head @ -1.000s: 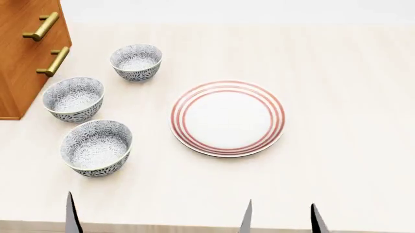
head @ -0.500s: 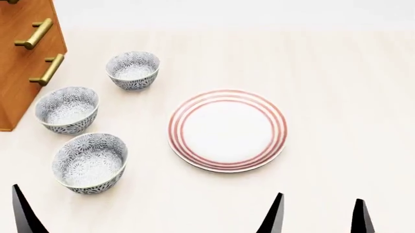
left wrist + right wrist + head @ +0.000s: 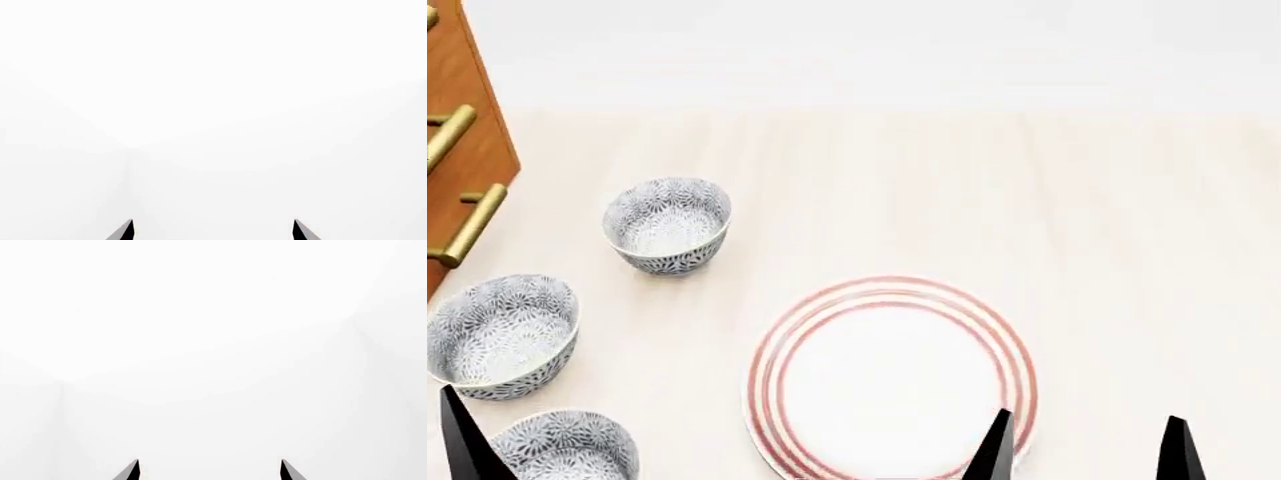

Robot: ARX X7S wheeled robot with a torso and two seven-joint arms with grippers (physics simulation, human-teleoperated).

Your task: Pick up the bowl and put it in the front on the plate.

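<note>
Three look-alike blue-grey patterned bowls stand in a column at the left of the head view. The far bowl (image 3: pixel 667 224) and the middle bowl (image 3: pixel 501 336) show whole. The nearest bowl (image 3: pixel 563 447) is cut by the picture's lower edge. The plate (image 3: pixel 890 378), white with red rings, lies to their right. My right gripper (image 3: pixel 1088 452) is open, with its left fingertip over the plate's near rim. Only one left fingertip (image 3: pixel 461 440) shows, beside the nearest bowl. Both wrist views show blank white beyond the open left gripper (image 3: pixel 213 230) and right gripper (image 3: pixel 210 470).
A wooden drawer cabinet (image 3: pixel 465 110) with brass handles (image 3: pixel 467 228) stands at the far left, close behind the bowls. The pale wooden tabletop (image 3: pixel 1094 220) stretches to the right and back towards a white wall.
The bowls, plate and cabinet have slid down and left in the head view; the nearest bowl is now cut by the lower edge. The fingertips stay at the bottom, still apart.
</note>
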